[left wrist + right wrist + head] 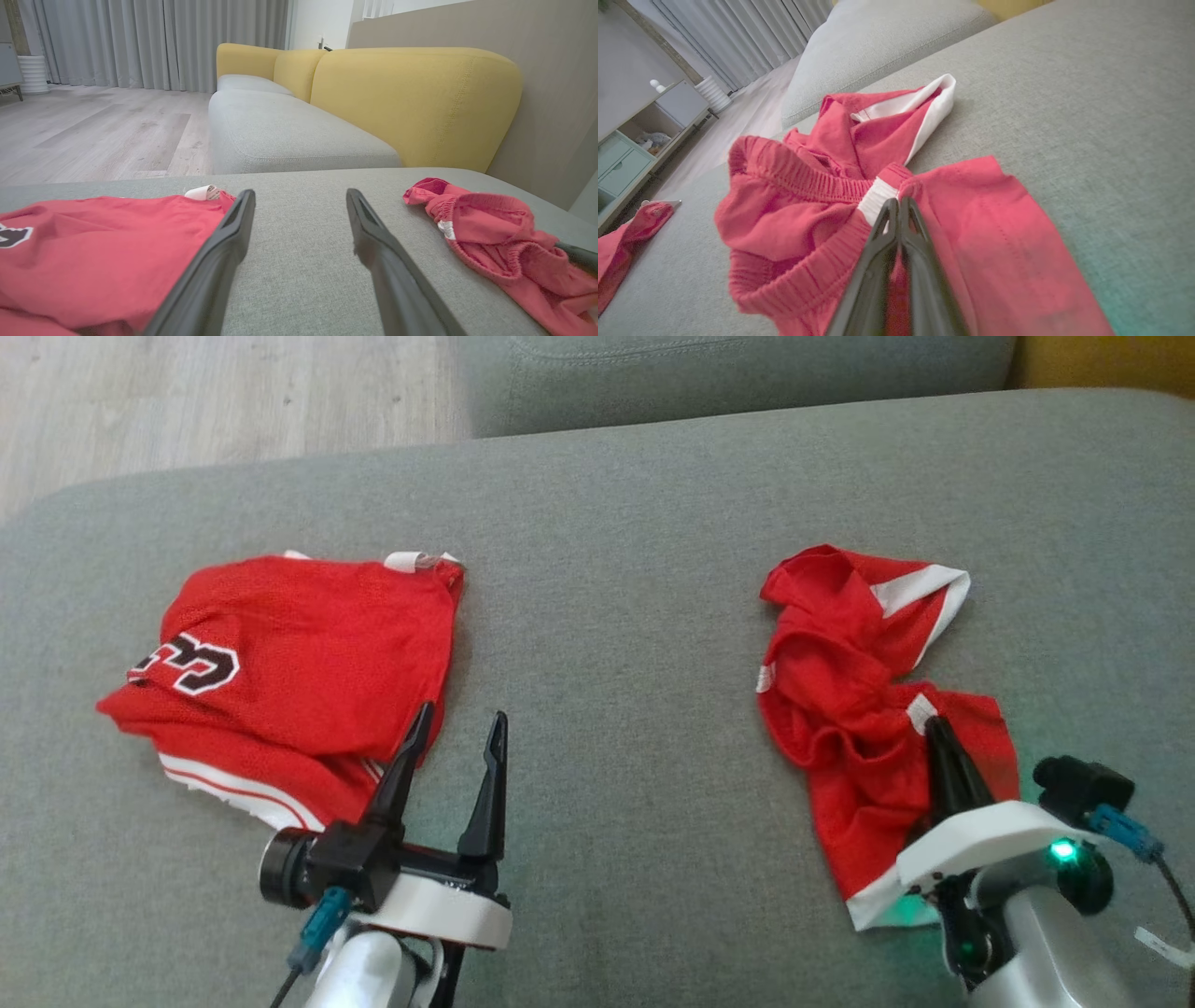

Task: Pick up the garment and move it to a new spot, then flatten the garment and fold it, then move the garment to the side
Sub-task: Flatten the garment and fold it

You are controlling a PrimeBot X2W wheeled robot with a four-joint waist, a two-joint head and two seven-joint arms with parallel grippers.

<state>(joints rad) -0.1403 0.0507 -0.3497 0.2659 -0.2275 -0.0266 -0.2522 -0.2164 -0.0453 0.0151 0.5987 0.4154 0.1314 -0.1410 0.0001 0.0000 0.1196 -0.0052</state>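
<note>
Folded jersey [280,663]: red, white trim, laid flat at L of grey cushion [616,616].
L gripper [464,714]: jaws set wide apart, nothing gripped; one finger seen over jersey's near edge, contact can't be told.
Garment [840,709]: red shorts w/ white trim, crumpled at R of cushion, well apart from jersey.
R gripper [896,205]: fingers closed tight at elastic waistband by white patch; red cloth pinched betw. them.

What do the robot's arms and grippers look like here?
Both the left gripper and right gripper have two long, tapered black fingers on a white wrist plate atop a silvery forearm. Each carries a black camera with a teal-plugged cable; a green light glows on the right wrist.
</note>
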